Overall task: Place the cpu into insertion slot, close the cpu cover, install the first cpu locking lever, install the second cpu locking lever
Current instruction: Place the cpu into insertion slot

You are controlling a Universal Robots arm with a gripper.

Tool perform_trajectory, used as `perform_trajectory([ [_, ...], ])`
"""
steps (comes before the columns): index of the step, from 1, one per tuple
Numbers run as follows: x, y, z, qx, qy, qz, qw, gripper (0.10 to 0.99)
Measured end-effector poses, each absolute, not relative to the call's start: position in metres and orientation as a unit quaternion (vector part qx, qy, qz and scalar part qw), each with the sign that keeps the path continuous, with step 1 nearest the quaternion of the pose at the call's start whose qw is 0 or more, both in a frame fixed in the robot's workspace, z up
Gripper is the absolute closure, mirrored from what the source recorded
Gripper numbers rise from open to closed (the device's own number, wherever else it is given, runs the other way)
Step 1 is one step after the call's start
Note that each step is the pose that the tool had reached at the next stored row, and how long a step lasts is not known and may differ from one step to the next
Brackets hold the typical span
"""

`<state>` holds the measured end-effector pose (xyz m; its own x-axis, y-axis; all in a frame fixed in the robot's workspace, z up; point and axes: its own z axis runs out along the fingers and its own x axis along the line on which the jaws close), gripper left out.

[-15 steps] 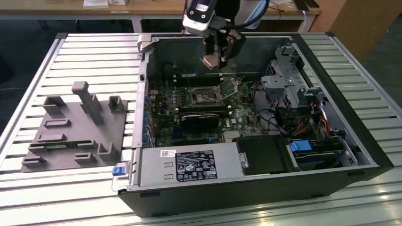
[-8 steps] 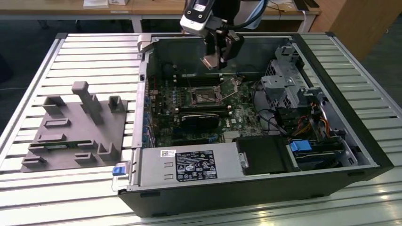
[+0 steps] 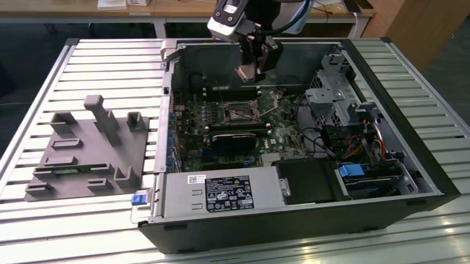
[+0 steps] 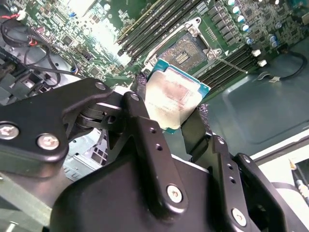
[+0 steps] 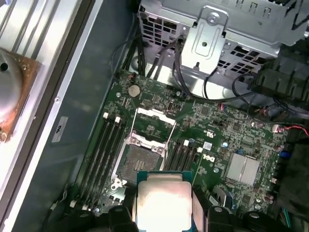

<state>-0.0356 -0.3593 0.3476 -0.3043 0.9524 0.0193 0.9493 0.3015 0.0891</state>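
My gripper (image 3: 253, 73) hangs over the back of the open computer case, shut on the cpu (image 3: 246, 72), a small silvery square chip. In both wrist views the cpu (image 4: 176, 96) (image 5: 163, 203) sits between the black fingers (image 4: 139, 104), well above the board. The insertion slot (image 5: 141, 162) (image 4: 186, 50) (image 3: 239, 113) lies bare on the green motherboard, below and a little ahead of the chip. The cpu cover (image 5: 153, 124) is swung open beside the slot. A thin locking lever (image 4: 232, 60) stands off the socket's side.
A metal drive cage (image 3: 331, 93) and cables fill the case at the exterior view's right. A power supply (image 3: 220, 192) sits at the front, and a black block (image 3: 235, 140) sits on the board. A grey fixture tray (image 3: 85, 148) lies on the slatted table (image 3: 110, 60).
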Motion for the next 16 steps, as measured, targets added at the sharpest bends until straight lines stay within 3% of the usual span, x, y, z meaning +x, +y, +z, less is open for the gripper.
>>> perform_trajectory([
  [16, -0.0356, -0.3582, 0.3443, 0.652, 0.757, 0.039, 0.021, 0.545],
])
